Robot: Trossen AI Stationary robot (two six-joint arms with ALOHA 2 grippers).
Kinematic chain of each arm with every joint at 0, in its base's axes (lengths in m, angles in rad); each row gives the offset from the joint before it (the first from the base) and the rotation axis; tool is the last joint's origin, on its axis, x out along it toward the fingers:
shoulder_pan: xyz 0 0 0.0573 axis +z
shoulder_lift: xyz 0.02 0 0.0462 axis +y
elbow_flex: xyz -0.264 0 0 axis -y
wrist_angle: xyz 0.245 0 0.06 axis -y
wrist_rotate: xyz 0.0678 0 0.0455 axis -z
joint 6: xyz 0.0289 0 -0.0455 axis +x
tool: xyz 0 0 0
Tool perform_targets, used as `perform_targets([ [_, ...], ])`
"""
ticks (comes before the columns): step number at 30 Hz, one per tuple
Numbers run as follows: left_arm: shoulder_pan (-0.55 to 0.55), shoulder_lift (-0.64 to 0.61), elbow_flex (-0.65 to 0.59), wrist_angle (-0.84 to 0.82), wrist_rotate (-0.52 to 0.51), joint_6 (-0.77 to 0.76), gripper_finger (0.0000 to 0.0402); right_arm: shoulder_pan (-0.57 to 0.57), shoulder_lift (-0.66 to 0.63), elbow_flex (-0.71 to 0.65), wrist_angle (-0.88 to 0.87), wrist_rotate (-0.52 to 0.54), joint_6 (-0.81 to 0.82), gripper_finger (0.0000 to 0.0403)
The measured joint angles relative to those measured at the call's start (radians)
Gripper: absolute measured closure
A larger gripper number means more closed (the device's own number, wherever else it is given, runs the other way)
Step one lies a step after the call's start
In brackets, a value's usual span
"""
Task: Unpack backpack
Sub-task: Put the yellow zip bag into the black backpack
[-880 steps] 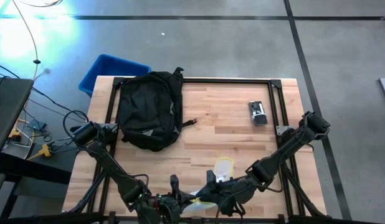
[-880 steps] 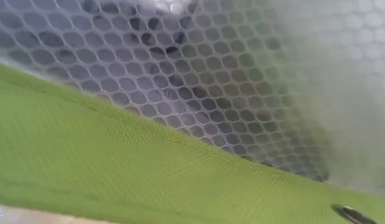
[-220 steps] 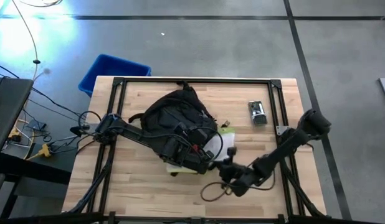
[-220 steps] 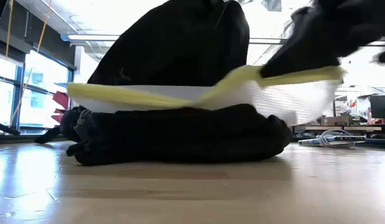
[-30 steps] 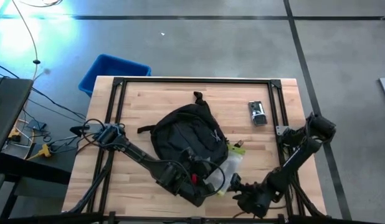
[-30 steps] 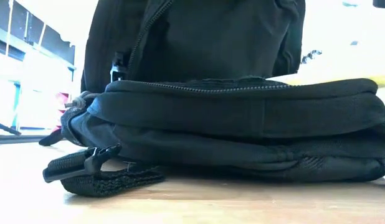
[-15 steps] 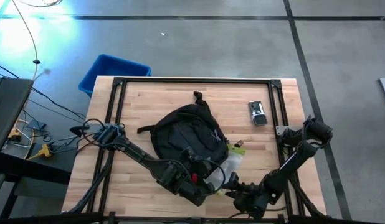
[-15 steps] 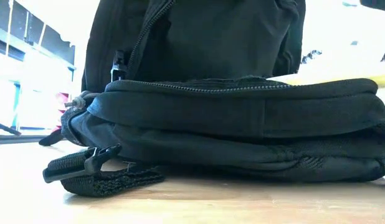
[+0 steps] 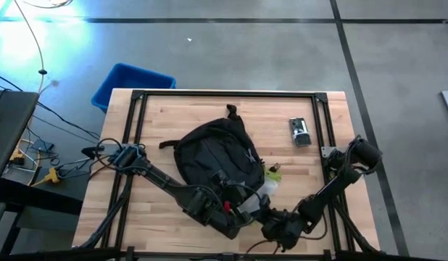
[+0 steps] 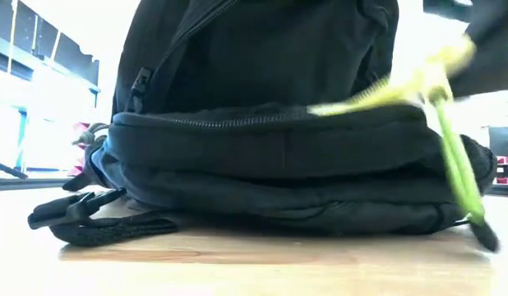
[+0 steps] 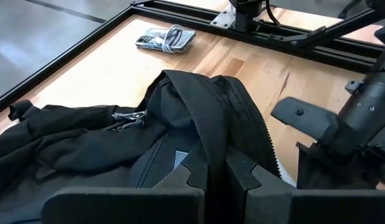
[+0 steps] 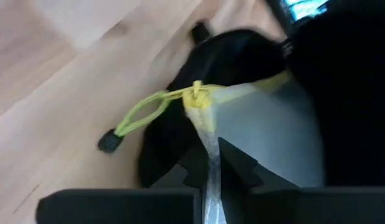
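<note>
The black backpack [image 9: 217, 156] lies in the middle of the table, its top loop [image 9: 230, 111] toward the far edge. A clear pouch with a yellow edge [image 9: 263, 190] sticks out of its near right side; in the low view the yellow edge [image 10: 385, 94] rises over the backpack [image 10: 270, 156] and a yellow cord [image 10: 455, 164] hangs down. My left gripper [image 9: 238, 212] is shut on the backpack's near end. My right gripper [image 9: 267, 217], just to its right, is shut on the pouch. My left gripper pinches a raised fold of the backpack's zippered edge [image 11: 218, 140] between its two fingers. The fingers slant down from the near side and lie along the fold. The rest of the backpack rests on the table. My right gripper pinches the pouch's edge [image 12: 208, 140] between its two fingers, just below the yellow zipper slider [image 12: 197, 96]. It slants down from the table's near right. The pouch's far part is hidden by the backpack, and the yellow cord [image 12: 142, 112] hangs loose with its black tip [image 12: 108, 142] near the wood.
A blue bin [image 9: 130, 83] stands on the floor beyond the table's far left corner. A small device with a coiled cable [image 9: 300, 132] lies at the far right of the table. Bare wood lies along the table's far edge and near left.
My right gripper has moved toward the table's left, up to the backpack's near right side, and has tipped. In the low view the pouch's yellow edge has risen and its cord has swung into sight. The backpack's near end has shifted a little.
</note>
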Motion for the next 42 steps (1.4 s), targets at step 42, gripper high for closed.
perform_targets([
  [42,-0.049,0.018,0.003,0.045,0.184,0.034,0.0401,-0.131,0.043,0.019,0.250,-0.129,-0.110,0.0403],
])
